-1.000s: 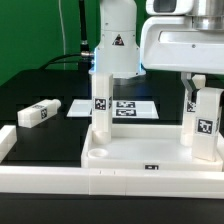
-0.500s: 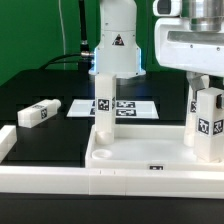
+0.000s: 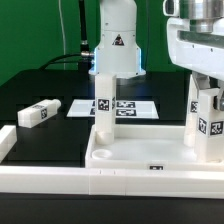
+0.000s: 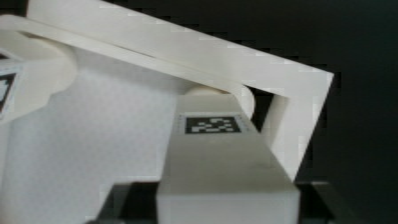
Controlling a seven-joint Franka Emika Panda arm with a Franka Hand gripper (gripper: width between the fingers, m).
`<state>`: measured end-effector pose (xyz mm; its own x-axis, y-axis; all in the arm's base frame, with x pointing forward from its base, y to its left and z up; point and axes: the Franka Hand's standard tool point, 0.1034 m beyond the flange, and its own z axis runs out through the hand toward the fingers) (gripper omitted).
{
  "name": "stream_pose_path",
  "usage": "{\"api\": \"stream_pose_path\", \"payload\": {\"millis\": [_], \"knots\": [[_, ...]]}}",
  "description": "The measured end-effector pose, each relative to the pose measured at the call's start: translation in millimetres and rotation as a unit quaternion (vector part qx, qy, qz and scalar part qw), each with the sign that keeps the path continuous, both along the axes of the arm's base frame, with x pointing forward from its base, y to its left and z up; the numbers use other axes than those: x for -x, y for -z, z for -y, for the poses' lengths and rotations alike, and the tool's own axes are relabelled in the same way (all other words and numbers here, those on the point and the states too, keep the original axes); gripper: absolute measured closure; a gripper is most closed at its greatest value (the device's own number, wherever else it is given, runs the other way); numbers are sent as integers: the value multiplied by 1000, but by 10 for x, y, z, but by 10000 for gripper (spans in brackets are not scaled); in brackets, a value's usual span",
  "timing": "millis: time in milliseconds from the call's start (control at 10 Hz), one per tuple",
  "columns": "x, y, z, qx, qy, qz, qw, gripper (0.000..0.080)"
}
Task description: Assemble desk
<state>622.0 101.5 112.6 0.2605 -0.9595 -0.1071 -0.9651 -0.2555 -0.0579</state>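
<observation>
Exterior view: my jaws point(image 3: 207, 84) have drifted slightly toward that view's right, clamped on an upright leg point(image 3: 207, 122), with the desk tray point(image 3: 120, 165) corner directly below. Wrist view: the leg's tag point(image 4: 217, 126) faces the camera. Judged step: seating the leg. Next comes opening the jaws to release the leg.

Black and matte: a surface point(image 3: 60, 135). Bears a loose leg point(image 3: 38, 112) lying on its side toward the exterior view's left. Holds the marker board point(image 3: 128, 107) flat, just before the arm's base point(image 3: 118, 50). Carries the tabletop point(image 3: 140, 150) nearer the camera, set against a white border rail point(image 3: 40, 182) along the near edge.
</observation>
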Motion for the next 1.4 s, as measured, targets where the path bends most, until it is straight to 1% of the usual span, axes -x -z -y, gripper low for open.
{"api": "stream_pose_path", "payload": {"millis": [100, 200, 300, 400, 600, 700, 800, 900, 1000, 1100, 1200, 1300, 1400], "knots": [[2, 1, 0, 1, -21, 2, 1000, 345], [-4, -2, -5, 2, -51, 7, 999, 202], [-24, -5, -11, 4, -84, 18, 996, 202], [-23, -5, -7, 5, -104, 20, 994, 159], [-24, -5, -5, 7, -166, 27, 986, 159], [-16, -2, -4, 13, -214, 30, 976, 151], [-4, 3, -13, 29, -270, 30, 962, 151], [1, 7, -36, 40, -326, 33, 944, 151], [6, 10, -55, 47, -369, 35, 927, 151], [0, 13, -48, 53, -438, 40, 897, 151], [-4, 18, -58, 58, -483, 43, 873, 151], [-1, 28, -80, 58, -513, 46, 855, 151], [1, 32, -96, 60, -560, 48, 825, 151]]}}
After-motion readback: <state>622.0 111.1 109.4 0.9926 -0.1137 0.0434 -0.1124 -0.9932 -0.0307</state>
